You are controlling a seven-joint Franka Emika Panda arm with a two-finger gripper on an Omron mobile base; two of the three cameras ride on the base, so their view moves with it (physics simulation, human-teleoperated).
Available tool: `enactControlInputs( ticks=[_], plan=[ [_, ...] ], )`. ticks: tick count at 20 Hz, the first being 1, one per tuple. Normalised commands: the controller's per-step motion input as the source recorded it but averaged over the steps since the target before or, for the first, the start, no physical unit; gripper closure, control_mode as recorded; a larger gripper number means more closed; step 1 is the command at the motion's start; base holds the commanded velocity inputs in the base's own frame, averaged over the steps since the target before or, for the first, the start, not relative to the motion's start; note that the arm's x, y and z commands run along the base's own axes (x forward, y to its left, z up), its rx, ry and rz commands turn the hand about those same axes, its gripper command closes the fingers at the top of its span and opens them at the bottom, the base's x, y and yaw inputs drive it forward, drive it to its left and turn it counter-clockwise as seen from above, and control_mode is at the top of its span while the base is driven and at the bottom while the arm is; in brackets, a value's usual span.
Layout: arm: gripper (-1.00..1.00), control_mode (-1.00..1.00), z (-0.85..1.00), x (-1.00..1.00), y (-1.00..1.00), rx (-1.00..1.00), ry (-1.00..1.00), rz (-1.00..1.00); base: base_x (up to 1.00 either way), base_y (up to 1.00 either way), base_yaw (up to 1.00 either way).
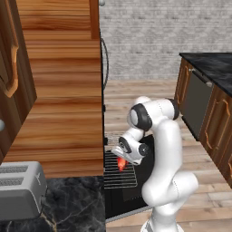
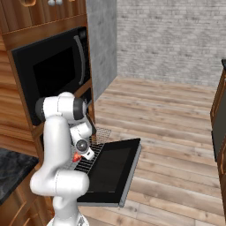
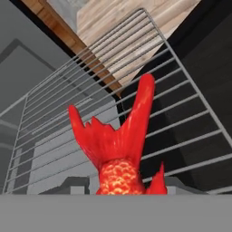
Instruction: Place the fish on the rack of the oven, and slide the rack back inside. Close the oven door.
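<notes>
One fish (image 3: 118,154), red-orange, hangs tail-up in the hand view just above the rack (image 3: 181,108), its forked tail fanned over the wires. From the left base view the fish (image 1: 121,164) shows as a red patch under the gripper (image 1: 121,156), above the near part of the rack (image 1: 118,174); from the right base view the fish (image 2: 77,156) sits below the gripper (image 2: 79,154) over the rack (image 2: 90,154). The fingertips are hidden behind the fish, so I cannot tell how wide the hand stands, though the fish seems to be held at its body. The rack is pulled out of the oven (image 2: 81,103) over the door (image 2: 110,170), which lies dropped flat and open, its glass dark. A black microwave (image 2: 53,73) sits above the oven in the wood cabinetry. A grey toaster (image 1: 20,190) stands on the dark marble counter (image 1: 68,204) at near left. No writing or brand can be read anywhere.
</notes>
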Motion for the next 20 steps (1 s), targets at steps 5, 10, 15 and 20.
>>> enactControlInputs(
  ticks=[5,10,15,20],
  plan=[
    [1.0,-1.0,-0.19,0.27,0.0,-0.04,0.0,0.0,0.0,0.0,0.0],
    [1.0,-1.0,-0.29,0.31,0.0,-0.04,-0.01,0.0,0.0,0.0,0.0],
    [1.0,-1.0,-0.42,0.35,0.03,-0.03,-0.02,0.0,0.0,0.0,0.0],
    [1.0,-1.0,-0.35,0.38,0.11,-0.01,0.0,0.0,0.0,0.0,0.0]
  ],
)
